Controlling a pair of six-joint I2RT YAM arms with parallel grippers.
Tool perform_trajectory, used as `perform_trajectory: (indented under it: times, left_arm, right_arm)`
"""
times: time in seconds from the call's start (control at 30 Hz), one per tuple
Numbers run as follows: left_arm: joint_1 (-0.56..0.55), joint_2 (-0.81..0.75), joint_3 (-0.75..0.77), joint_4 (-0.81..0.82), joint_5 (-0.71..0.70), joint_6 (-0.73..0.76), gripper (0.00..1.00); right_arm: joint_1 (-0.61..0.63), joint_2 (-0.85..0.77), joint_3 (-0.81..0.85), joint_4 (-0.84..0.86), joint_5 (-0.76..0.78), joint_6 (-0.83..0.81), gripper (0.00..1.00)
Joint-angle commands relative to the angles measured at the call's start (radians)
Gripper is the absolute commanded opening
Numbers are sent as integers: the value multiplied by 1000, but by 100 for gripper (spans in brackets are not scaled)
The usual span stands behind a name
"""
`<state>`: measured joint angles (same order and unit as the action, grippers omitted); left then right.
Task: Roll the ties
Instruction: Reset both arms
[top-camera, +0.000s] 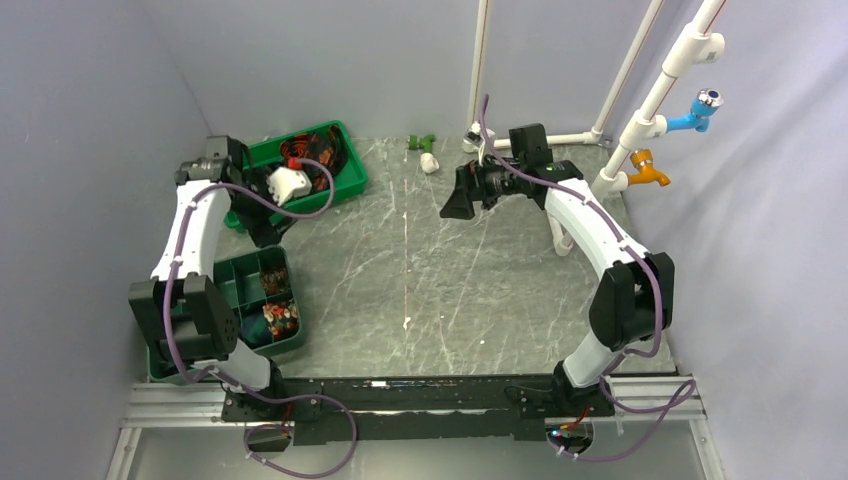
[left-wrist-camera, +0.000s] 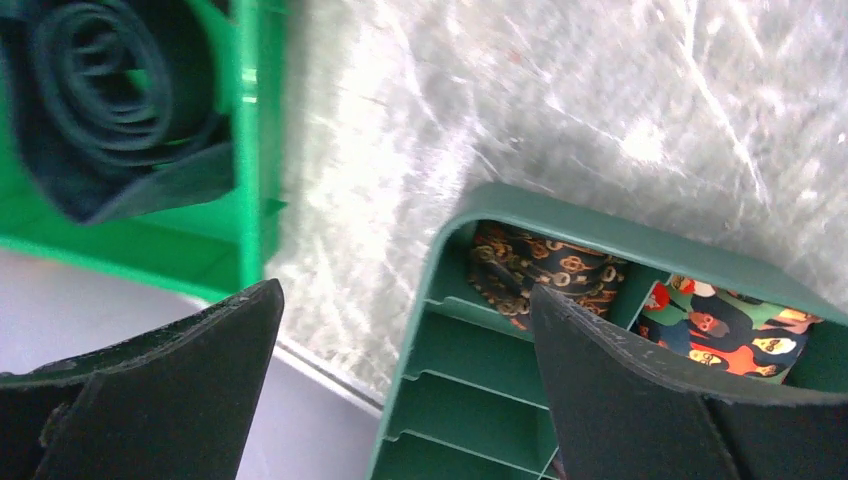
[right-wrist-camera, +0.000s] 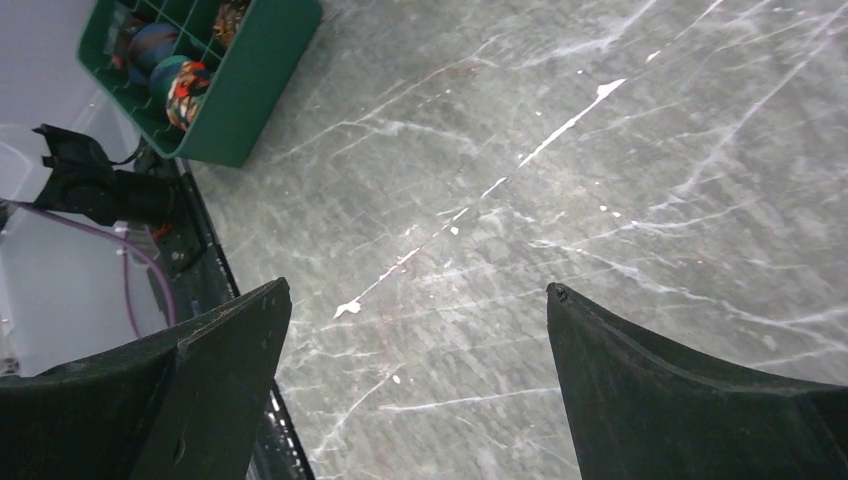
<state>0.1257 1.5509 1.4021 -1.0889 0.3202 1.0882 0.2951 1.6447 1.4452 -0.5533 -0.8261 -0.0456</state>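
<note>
A rolled navy-teal tie (left-wrist-camera: 105, 95) lies in the bright green tray (left-wrist-camera: 255, 150). Loose black and red-orange ties (top-camera: 305, 152) fill that tray (top-camera: 352, 178) at the back left. The dark green divided tray (top-camera: 298, 312) holds rolled ties: a dark brown one with orange print (left-wrist-camera: 540, 268) and a colourful one (left-wrist-camera: 730, 325). They also show in the right wrist view (right-wrist-camera: 180, 75). My left gripper (top-camera: 262, 228) is open and empty, hovering between the two trays (left-wrist-camera: 405, 300). My right gripper (top-camera: 458, 203) is open and empty above the bare table (right-wrist-camera: 418, 290).
Grey marbled table (top-camera: 450, 290). A green and white pipe fitting (top-camera: 426, 152) lies at the back. White pipes (top-camera: 640, 125) with a blue tap (top-camera: 700, 108) and an orange tap (top-camera: 648, 165) stand at the back right. Walls close in on both sides.
</note>
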Motion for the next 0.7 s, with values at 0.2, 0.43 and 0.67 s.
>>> perform_trajectory:
  times: [0.2, 0.43, 0.67]
  left_arm:
    - [-49, 50, 426, 84, 74, -409, 99]
    - [-114, 69, 435, 280, 156, -683, 99]
    - [-255, 100, 289, 351, -54, -825, 99]
  right_arm:
    - [-56, -157, 28, -8, 250, -117, 100]
    - [-171, -174, -74, -77, 310, -90, 100]
    - [-263, -229, -239, -96, 326, -109, 100]
